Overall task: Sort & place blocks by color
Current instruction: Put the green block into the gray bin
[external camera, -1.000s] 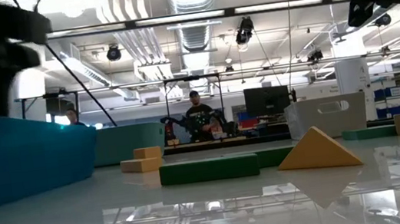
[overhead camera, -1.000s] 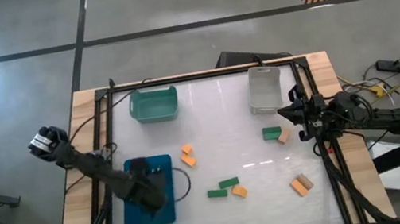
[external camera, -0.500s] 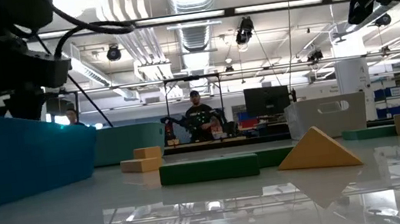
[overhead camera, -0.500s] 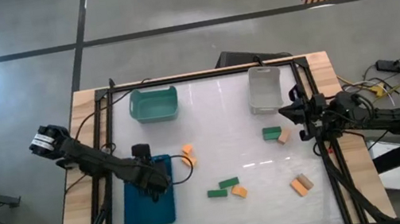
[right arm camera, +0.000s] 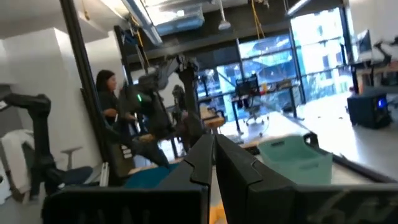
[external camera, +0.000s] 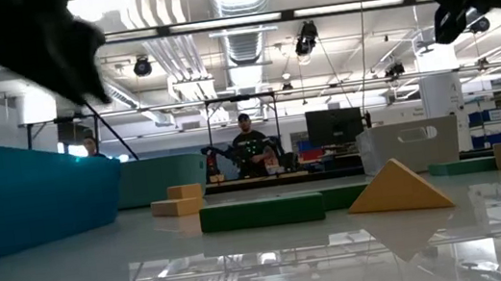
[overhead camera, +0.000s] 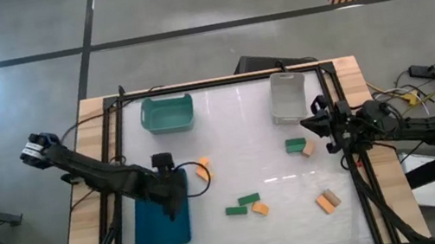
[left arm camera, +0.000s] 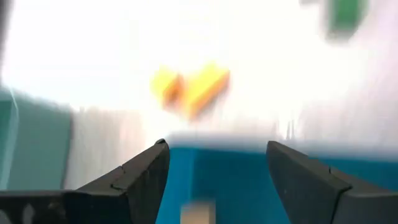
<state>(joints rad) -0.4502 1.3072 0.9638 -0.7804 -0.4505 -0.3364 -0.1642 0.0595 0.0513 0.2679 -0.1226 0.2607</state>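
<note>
My left gripper (overhead camera: 166,177) hovers open over the far part of the blue bin (overhead camera: 154,228). In its wrist view (left arm camera: 214,146) a pale tan block (left arm camera: 198,211) lies inside that bin, and two orange blocks (left arm camera: 189,87) lie on the table beyond the bin's rim. The orange pair (overhead camera: 202,172) sits just right of the bin. Other blocks rest flat on the table: a green one (overhead camera: 295,144) beside a tan one (overhead camera: 308,149), two green (overhead camera: 242,205), an orange one (overhead camera: 260,209) and an orange and tan pair (overhead camera: 327,202). My right gripper (overhead camera: 319,123) waits shut at the table's right edge, fingers together (right arm camera: 212,155).
A teal bin (overhead camera: 167,114) stands at the far left and a clear bin (overhead camera: 288,96) at the far right. A cable loop (overhead camera: 197,188) hangs from my left gripper, beside the blue bin. A dark frame (overhead camera: 115,138) borders the table. People stand in the room behind (external camera: 249,150).
My left gripper has moved from over the near part of the blue bin toward the table's far edge and a little right, closer to the orange pair. The blocks have stayed where they were.
</note>
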